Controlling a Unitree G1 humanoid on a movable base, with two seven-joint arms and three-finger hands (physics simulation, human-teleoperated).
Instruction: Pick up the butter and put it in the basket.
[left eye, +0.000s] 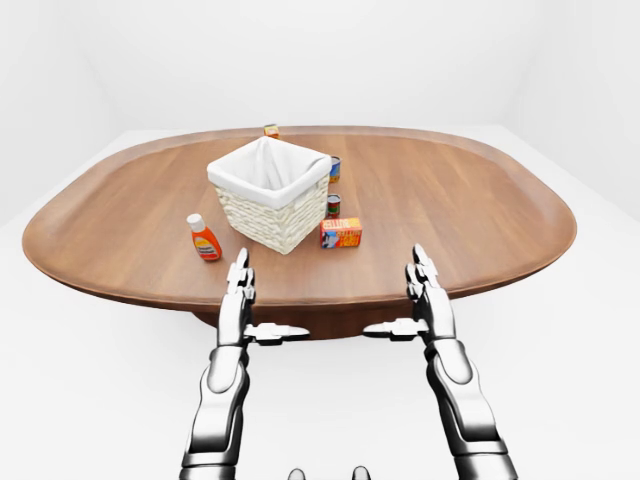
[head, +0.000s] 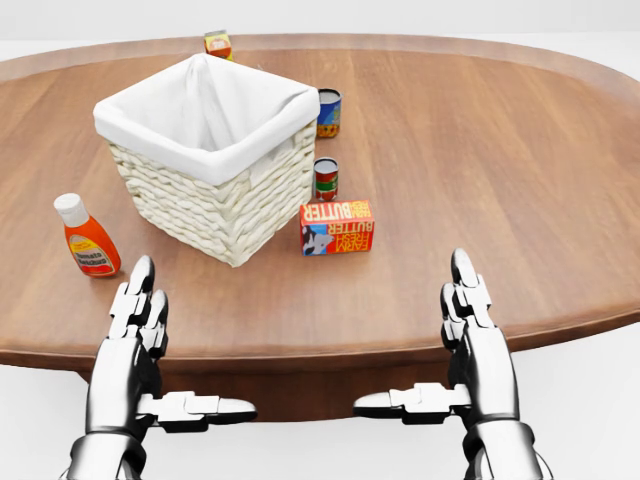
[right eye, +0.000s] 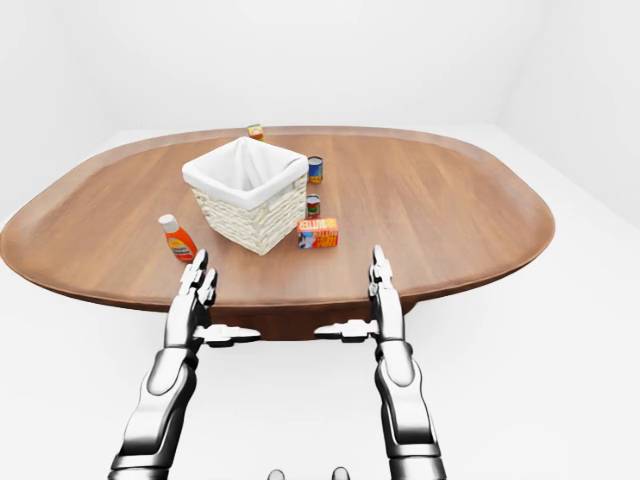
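Note:
The butter (head: 338, 227) is an orange and blue box lying on the wooden table (head: 520, 180), just right of the basket (head: 212, 150), a white wicker basket with a white cloth liner. My left hand (head: 150, 350) hovers at the table's near edge, below the basket, fingers straight and thumb out, open and empty. My right hand (head: 455, 345) mirrors it at the lower right, below and right of the butter, open too. Neither hand touches anything.
An orange sauce bottle (head: 88, 240) lies left of the basket. Two small cans (head: 326, 179) (head: 328, 112) stand above the butter, beside the basket's right corner. A small box (head: 218, 44) sits near the table's top edge. The table is a large oval on a white floor.

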